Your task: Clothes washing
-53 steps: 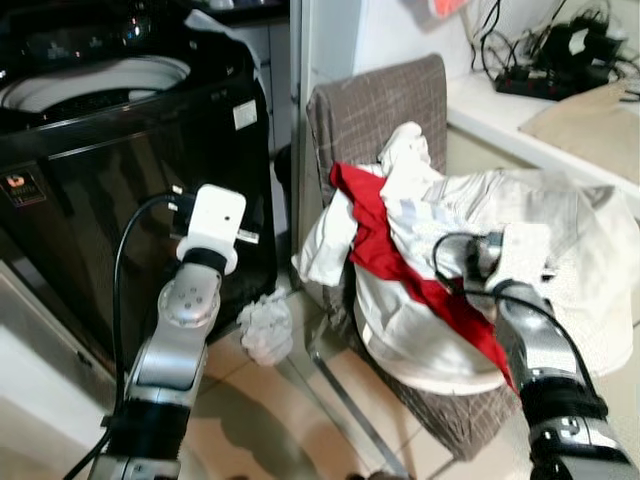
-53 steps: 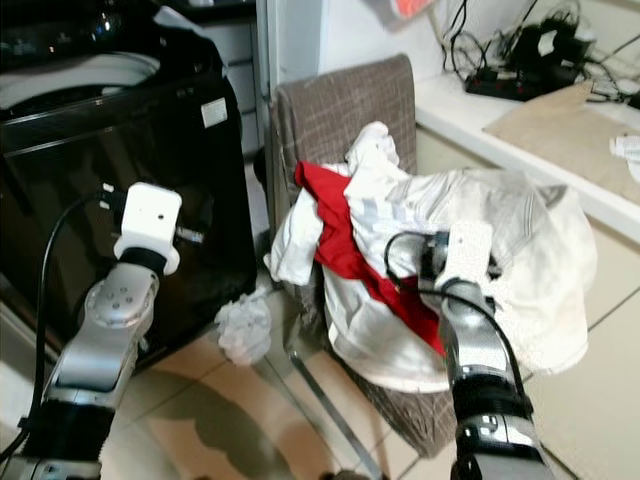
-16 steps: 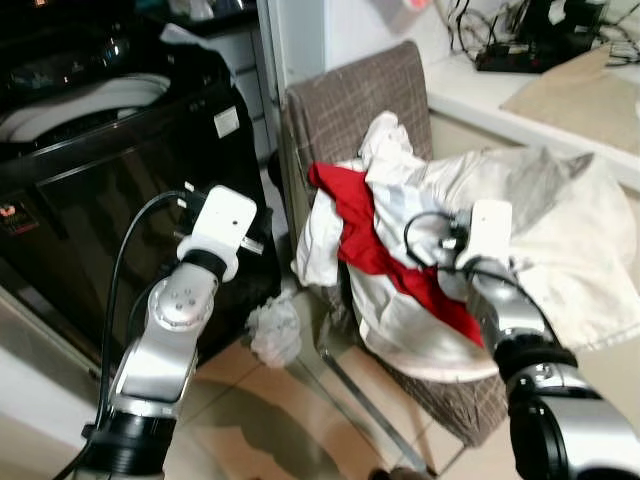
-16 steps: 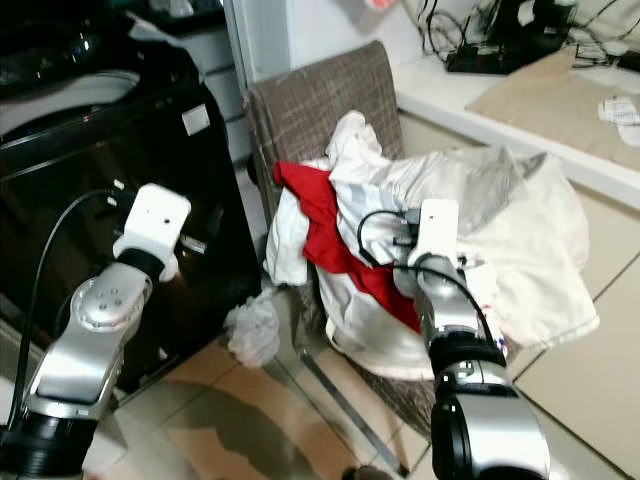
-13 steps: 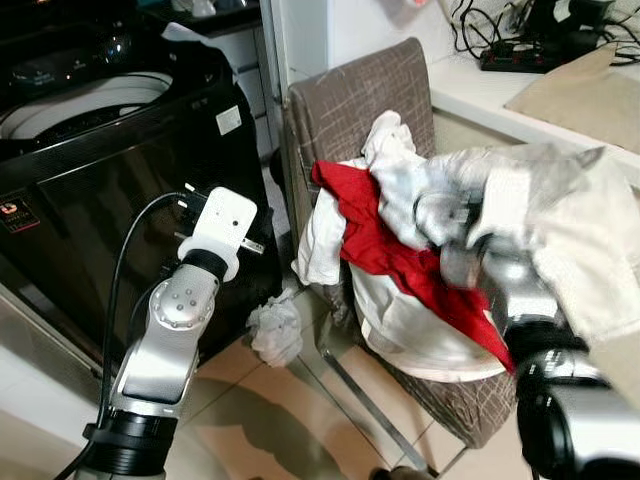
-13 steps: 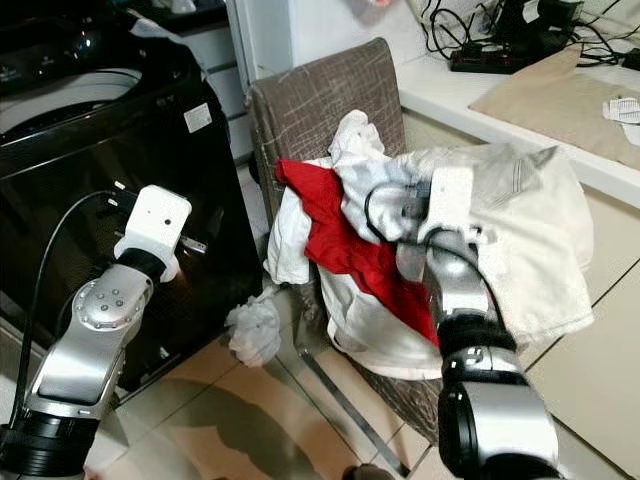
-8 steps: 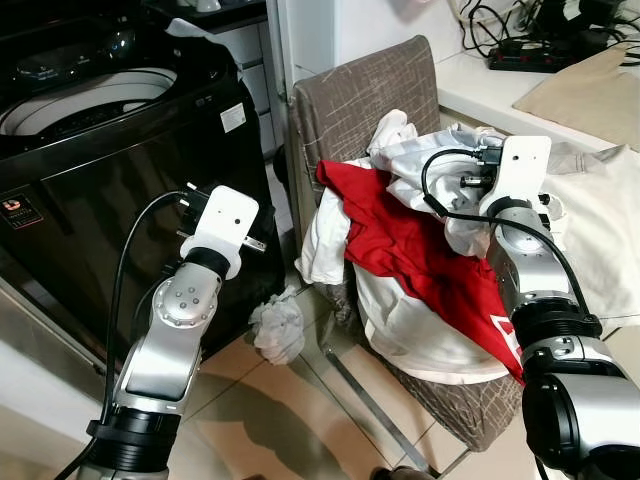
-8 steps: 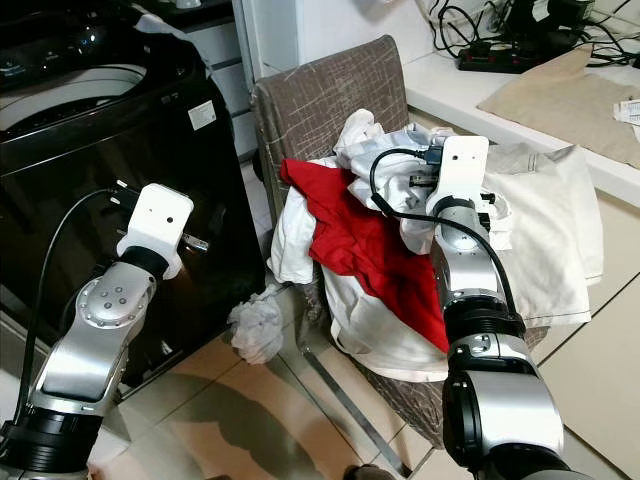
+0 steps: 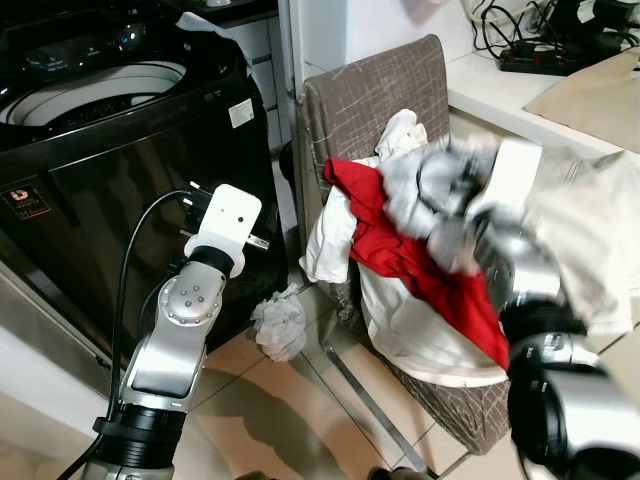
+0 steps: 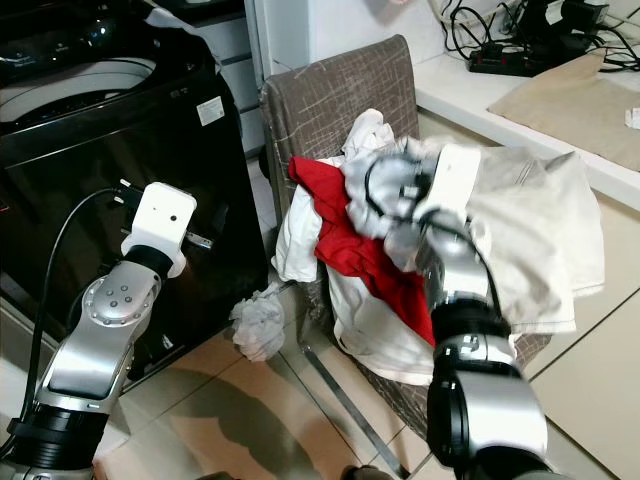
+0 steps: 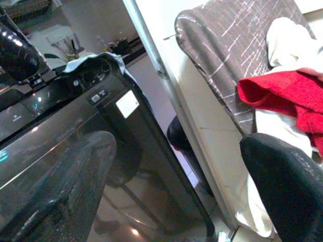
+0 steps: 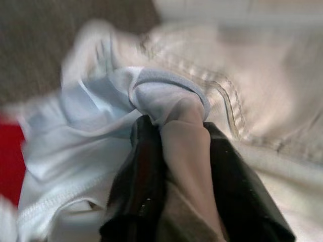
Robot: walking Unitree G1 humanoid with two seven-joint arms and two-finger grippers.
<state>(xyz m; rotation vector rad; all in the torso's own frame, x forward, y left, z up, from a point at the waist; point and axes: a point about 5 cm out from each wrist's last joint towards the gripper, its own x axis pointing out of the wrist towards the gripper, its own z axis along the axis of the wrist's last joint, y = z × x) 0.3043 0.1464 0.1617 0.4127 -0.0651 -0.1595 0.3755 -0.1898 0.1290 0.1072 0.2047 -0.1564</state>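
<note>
Head views: a black washing machine (image 9: 110, 150) on the left with its lid up and the drum open; just beside it, a brown chair (image 9: 375, 95) heaped with laundry. On the heap, a red garment (image 9: 400, 255) draped over white clothes (image 10: 530, 230), and one small crumpled white rag (image 9: 280, 325) down on the floor tiles between machine and chair. Right arm blurred, gripper just above the top of the heap. Left arm raised in front of the machine's dark front panel, touching nothing.

Left wrist view: left gripper (image 11: 171, 176) spread wide, fingers well apart, holding nothing; machine's front, chair back and a corner of the red garment beyond.

Right wrist view: right gripper (image 12: 184, 166) clamped on a fold of pale cloth (image 12: 166, 96), the fold pinched between the two black fingers (image 12: 144, 166) and bulging out above them, more white cloth all around, a sliver of red at the edge.

Step in hand, by the look of it: pulling one garment off the chair for loading. Task barely begun, most of the heap still on the chair. Next move likely calls for lifting high enough to free the piece from the tangle, then swinging left over the open drum and letting go without dragging the red garment along or dropping anything onto the floor.
</note>
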